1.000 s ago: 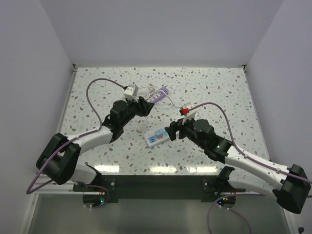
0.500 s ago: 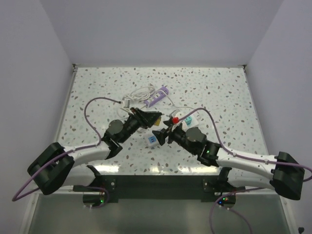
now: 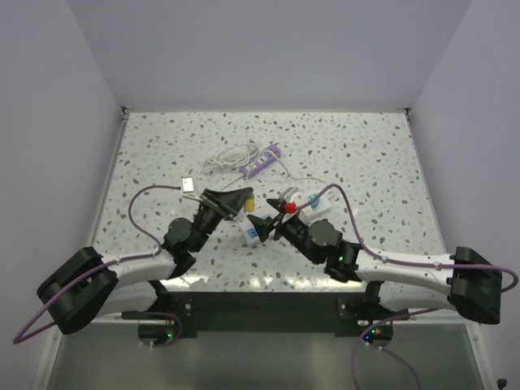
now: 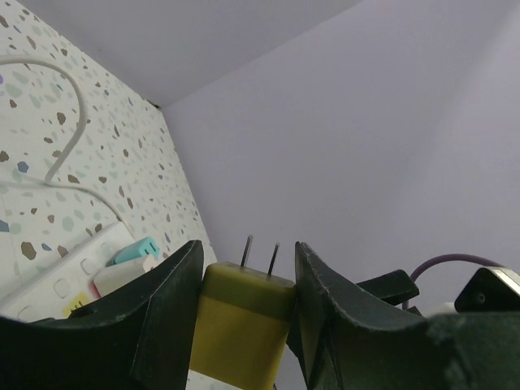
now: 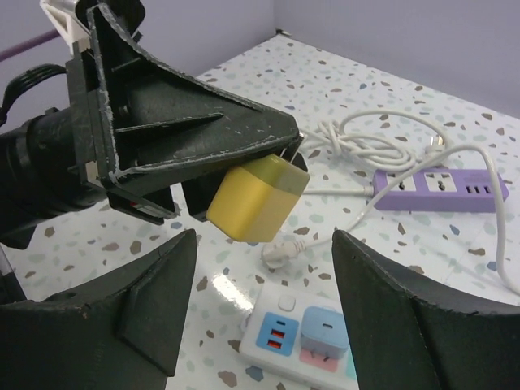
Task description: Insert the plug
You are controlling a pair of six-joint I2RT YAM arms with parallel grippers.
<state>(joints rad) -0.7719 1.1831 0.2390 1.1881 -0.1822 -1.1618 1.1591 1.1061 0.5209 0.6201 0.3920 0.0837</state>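
Holds a yellow plug (image 5: 258,199) tight in the left claw (image 4: 248,260), with 1 black finger pressed on each side. Shows 2 thin metal prongs poking out past the fingertips. Hangs in the air with the plug, over the middle of the speckled surface (image 3: 366,146), closer to the near edge than the far edge. Cannot tell how high.

Spreads the 2 fingers of the right claw (image 5: 262,244) wide apart, with nothing gripped between them. Points toward the left claw, tip to tip, just beside it in the top view.

Below the 2 claws, flat on the surface, a white power strip (image 5: 301,337) with blue and pink parts on top. Not touching the yellow plug.

Farther back, toward the far edge, a purple power strip (image 5: 443,183), also lying flat. Just beside it on the left, a loose bundle of white cable (image 3: 231,156), curled up on the surface.
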